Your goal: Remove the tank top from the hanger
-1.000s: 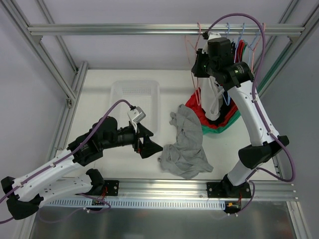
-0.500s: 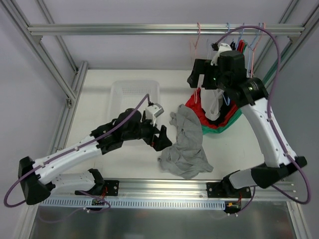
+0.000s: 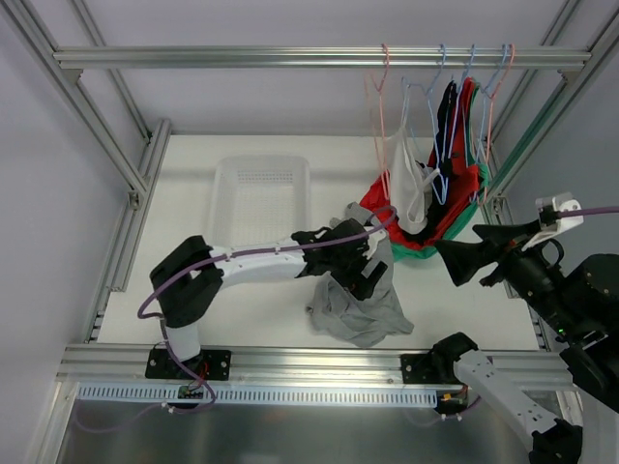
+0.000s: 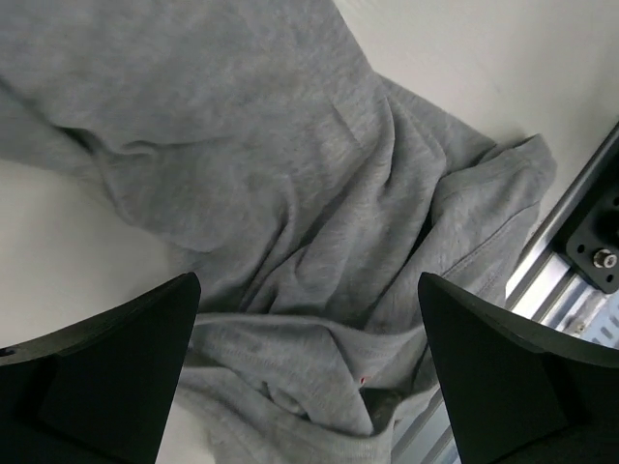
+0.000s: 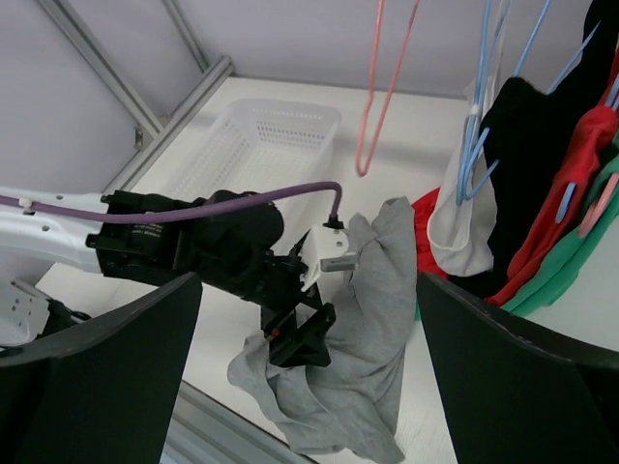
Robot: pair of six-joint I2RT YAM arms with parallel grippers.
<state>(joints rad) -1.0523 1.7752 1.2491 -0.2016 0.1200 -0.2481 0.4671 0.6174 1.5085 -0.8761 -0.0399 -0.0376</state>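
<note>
Top external view: pulled the right gripper [image 3: 449,263] off the rail [image 3: 242,58] within the last second, now back near the right edge with fingers spread wide and empty, well apart from the hanging clothes. Reached the left gripper [image 3: 370,278] across meanwhile, now poised with jaws wide over the grey tank top [image 3: 360,307], crumpled on the surface [image 3: 193,193] just beside the basket [image 3: 261,162] and clear of the bare pink hanger [image 3: 377,106]. Looks already off its hanger, so probably only picking up or moving the garment left to do
</note>
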